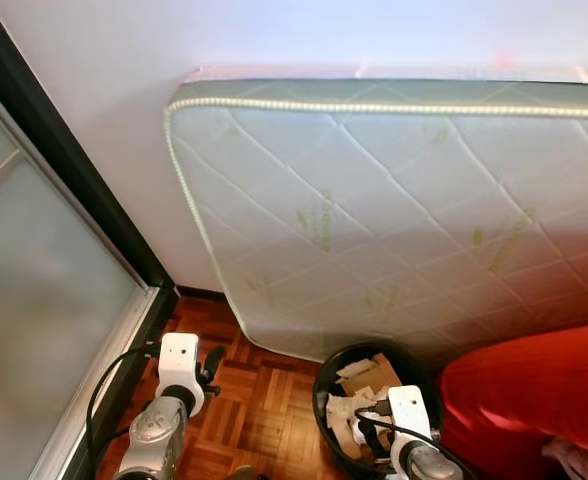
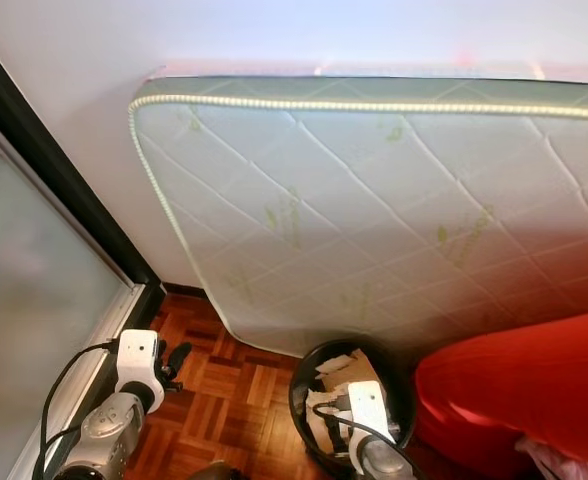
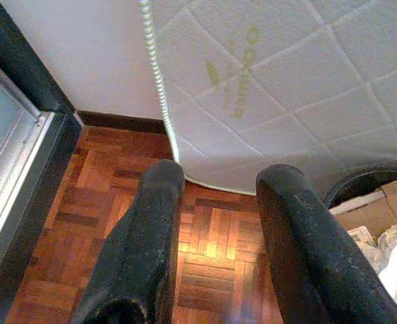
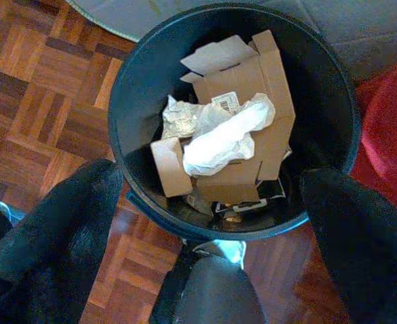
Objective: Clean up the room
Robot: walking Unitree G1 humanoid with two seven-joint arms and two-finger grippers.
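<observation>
A black round trash bin (image 1: 321, 388) stands on the parquet floor at the foot of a leaning mattress. It holds flattened brown cardboard (image 4: 252, 74) and crumpled white paper (image 4: 222, 138). My right gripper (image 4: 212, 179) hangs open straight above the bin, with nothing between its fingers. My left gripper (image 3: 220, 174) is open too and holds nothing. It is over bare parquet to the left of the bin, pointing toward the mattress's lower corner.
A white quilted mattress (image 1: 394, 210) leans against the wall behind the bin. A large red cushion (image 1: 534, 390) presses against the bin's right side. A frosted sliding door with a dark frame (image 1: 34, 290) runs along the left. Parquet floor (image 1: 264, 400) lies between door and bin.
</observation>
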